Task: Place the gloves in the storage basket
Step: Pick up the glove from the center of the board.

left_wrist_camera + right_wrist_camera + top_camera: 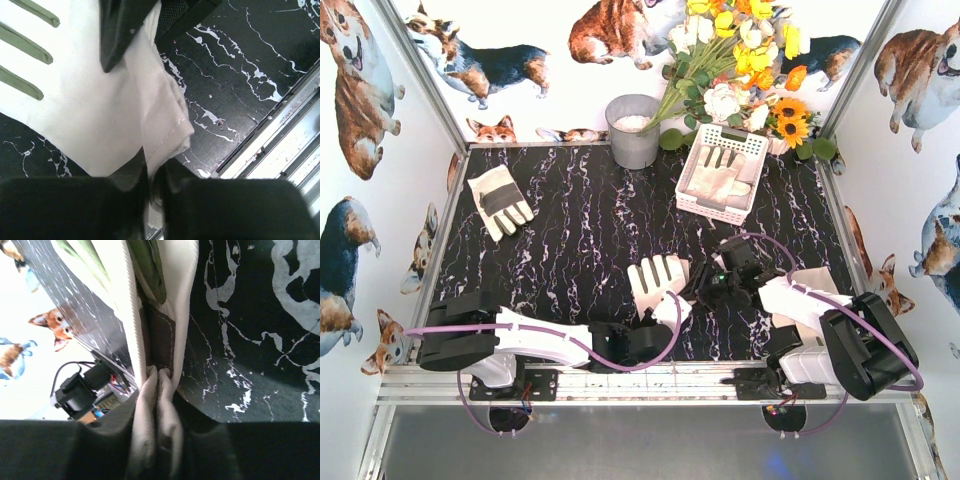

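The left gripper (152, 176) was clamped on the cuff of the near glove (658, 280), which lay on the black marble table (580, 230) just ahead of the arm bases. The right gripper (157, 415) had its jaws pinched together on the same glove's fabric at its right edge. A second glove (500, 200) lay flat at the far left, well apart from the white storage basket (686, 165) at the far right, which held what looked like two gloves (720, 175), though their overlap left the count uncertain.
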`<state>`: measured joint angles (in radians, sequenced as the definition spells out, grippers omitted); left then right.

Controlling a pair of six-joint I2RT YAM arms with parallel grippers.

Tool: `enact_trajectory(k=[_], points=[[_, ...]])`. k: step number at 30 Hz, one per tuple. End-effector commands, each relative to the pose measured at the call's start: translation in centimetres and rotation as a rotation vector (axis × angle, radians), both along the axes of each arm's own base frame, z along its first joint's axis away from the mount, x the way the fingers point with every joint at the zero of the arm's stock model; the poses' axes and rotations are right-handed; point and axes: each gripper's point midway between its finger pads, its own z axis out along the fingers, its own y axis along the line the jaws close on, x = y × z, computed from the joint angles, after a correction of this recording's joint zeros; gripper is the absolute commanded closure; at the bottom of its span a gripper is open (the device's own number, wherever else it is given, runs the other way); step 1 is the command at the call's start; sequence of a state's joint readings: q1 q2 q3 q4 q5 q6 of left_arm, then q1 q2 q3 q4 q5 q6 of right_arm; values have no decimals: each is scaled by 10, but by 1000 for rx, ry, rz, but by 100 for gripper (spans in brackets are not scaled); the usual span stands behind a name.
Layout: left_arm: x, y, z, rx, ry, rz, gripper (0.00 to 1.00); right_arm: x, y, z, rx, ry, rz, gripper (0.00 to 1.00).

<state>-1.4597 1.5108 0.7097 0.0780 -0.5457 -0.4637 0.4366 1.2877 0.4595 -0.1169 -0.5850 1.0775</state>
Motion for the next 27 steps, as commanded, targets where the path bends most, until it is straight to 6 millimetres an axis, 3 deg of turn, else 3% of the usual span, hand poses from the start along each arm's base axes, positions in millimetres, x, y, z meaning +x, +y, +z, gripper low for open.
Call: enact_trajectory(k=[1,4,6,8,17,19,24,27], points=[[5,-4,10,-40,13,15,89,0,2,10,22,-54,46,84],[9,-5,20,-79,48,28,45,4,1,15,15,-89,44,99],[16,-3,30,-126,72,54,30,9,-1,19,-1,-126,45,100],[26,2,41,-186,108,83,22,14,-5,25,-23,-174,52,100],[82,39,76,-521,295,258,5,26,-28,49,-159,-377,160,100],[89,40,86,-601,325,255,0,28,-29,59,-167,-416,172,100],[99,32,112,-741,371,180,0,33,-22,82,-122,-488,188,100],[111,37,115,-772,372,203,0,35,-14,101,-67,-551,217,100]])
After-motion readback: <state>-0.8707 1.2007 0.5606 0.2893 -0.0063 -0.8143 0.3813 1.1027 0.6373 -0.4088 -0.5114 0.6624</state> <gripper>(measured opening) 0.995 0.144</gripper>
